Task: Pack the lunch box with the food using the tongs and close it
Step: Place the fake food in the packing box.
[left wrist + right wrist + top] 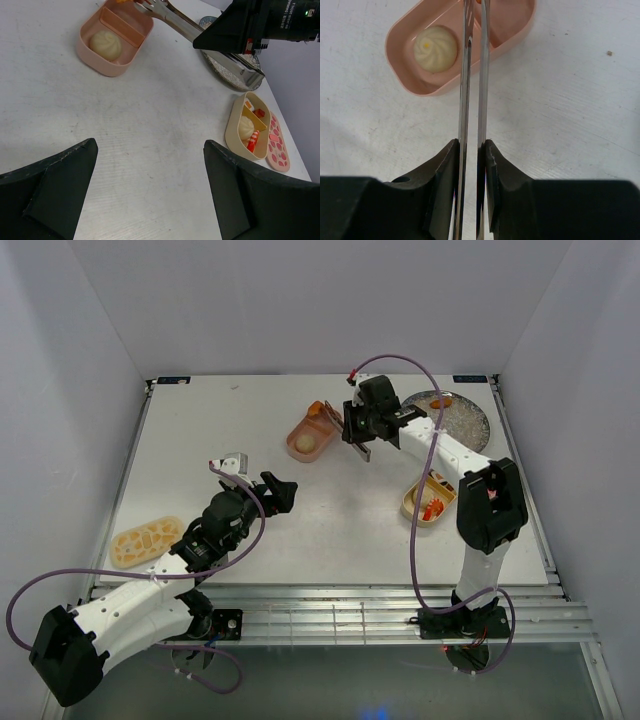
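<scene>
My right gripper (471, 142) is shut on the silvery tongs (465, 75), which reach over the pink lunch box tray (310, 435). A cream bun (436, 47) lies in that tray's near compartment. An orange piece (316, 410) sits at the tongs' tips by the far compartment; whether it is pinched is hidden. The tan tray (235, 135) holds a white bun (245, 127) and red-orange pieces (252, 142). My left gripper (150, 145) hangs open over bare table, well short of both trays.
A round grey speckled plate (465, 425) lies at the back right, behind my right arm. A pink pebble-patterned lid (277, 142) lies beside the tan tray. A yellow patterned lid (145, 540) rests near the table's front left edge.
</scene>
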### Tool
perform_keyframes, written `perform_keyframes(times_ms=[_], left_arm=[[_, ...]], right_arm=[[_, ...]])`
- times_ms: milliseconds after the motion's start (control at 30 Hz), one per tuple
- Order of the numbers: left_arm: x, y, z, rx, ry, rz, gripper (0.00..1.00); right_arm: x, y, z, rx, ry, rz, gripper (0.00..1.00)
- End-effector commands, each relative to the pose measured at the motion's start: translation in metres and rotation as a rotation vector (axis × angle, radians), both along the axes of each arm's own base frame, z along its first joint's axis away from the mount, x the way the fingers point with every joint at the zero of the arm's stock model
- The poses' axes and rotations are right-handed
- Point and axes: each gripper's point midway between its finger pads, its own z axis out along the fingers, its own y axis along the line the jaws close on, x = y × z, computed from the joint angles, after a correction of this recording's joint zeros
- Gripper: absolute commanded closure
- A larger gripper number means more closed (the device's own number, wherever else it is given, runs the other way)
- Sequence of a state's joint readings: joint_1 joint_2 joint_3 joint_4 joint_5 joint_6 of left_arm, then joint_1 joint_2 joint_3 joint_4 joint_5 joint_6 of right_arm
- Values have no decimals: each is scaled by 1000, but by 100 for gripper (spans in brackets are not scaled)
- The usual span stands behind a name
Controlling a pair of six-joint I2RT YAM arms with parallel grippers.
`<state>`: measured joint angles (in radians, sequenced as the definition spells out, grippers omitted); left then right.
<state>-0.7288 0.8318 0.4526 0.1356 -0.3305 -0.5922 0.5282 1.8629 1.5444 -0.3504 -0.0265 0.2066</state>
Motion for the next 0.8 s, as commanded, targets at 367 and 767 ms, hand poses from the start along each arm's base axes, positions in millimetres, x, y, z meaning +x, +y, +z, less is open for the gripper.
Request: perform_keyframes(times_ms=[367, 767], left_arm=[[-1, 2, 1, -5, -6, 7, 2], [-1, 2, 0, -1, -3, 10, 2]], right_arm=[[27, -3, -2, -30, -33, -78, 92], [23, -7, -1, -38, -36, -79, 63]])
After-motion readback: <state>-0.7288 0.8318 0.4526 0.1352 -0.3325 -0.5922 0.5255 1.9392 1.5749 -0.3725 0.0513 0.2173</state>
